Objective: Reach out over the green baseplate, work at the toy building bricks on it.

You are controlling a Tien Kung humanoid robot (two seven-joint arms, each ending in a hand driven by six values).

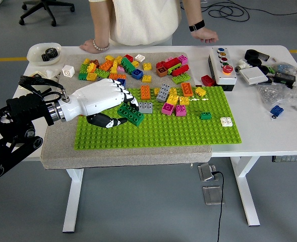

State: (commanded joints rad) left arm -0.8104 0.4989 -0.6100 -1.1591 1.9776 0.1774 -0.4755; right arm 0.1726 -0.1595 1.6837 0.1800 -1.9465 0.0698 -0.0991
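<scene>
Now left hand (105,101), gripping dark green brick (132,114)

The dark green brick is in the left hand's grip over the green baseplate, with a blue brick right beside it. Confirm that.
Not quite. In the head view the left hand holds the dark green brick over the green baseplate, but the brick beside it is grey, not blue.

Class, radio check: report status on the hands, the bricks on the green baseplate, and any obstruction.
Left hand shut on dark green brick, tilted over green baseplate. Right hand not in view. Grey brick right beside it. Person's hand clear, at far edge.
</scene>
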